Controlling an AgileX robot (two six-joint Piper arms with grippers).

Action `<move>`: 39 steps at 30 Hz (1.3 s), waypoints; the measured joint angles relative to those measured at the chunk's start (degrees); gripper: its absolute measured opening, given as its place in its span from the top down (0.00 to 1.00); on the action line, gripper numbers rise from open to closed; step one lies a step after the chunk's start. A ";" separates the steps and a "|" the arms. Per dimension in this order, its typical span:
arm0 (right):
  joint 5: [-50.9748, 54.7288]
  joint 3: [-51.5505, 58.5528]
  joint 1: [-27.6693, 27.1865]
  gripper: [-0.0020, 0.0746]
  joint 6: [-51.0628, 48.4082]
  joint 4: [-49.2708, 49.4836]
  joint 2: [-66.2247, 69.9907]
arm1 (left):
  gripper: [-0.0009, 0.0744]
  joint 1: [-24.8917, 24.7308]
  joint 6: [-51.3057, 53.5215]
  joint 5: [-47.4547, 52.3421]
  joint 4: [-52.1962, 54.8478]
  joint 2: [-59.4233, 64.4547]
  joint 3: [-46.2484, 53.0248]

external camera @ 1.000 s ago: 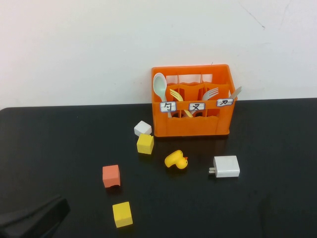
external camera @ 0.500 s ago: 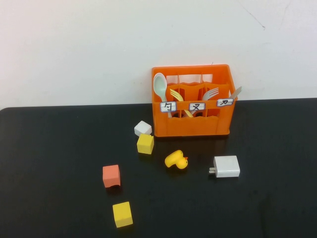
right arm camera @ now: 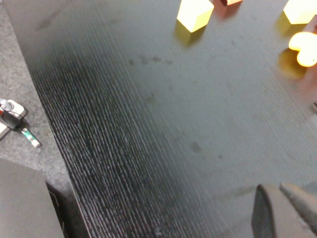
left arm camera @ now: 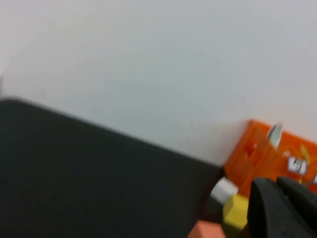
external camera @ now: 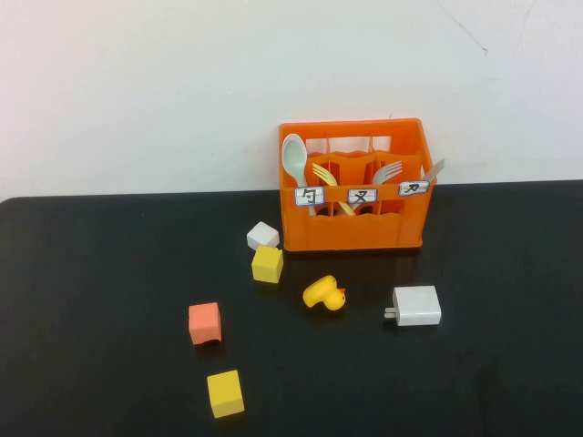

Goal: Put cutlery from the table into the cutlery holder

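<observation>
Though the left gripper (left arm camera: 285, 210) and the right gripper (right arm camera: 282, 210) hang well above the black table (external camera: 109, 273), both pinched together and empty, the light, stiff, slippery mint-green spoon (external camera: 293, 159) and grey fork (external camera: 388, 171) already stand in the orange cutlery holder (external camera: 355, 232), best pinched by their handles.

1. The cutlery holder (external camera: 355, 228) is an orange plastic crate with inner compartments. It stands upright at the far edge of the matt black tabletop (external camera: 109, 273), close to the white wall. Three small white labels with black characters sit along its front upper rail.
2. The mint-green spoon (external camera: 293, 159) stands in the left compartment, bowl upward, rising above the rim beside the left label.
3. The light grey fork (external camera: 388, 171) stands in the compartment right of centre, tines upward and leaning toward the right.
4. In the left wrist view, the holder (left arm camera: 257, 153) appears blurred.
</observation>
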 joint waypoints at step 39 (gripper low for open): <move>0.00 0.00 0.00 0.98 0.00 0.00 0.00 | 0.99 0.00 29.41 15.78 -14.58 -0.13 -0.10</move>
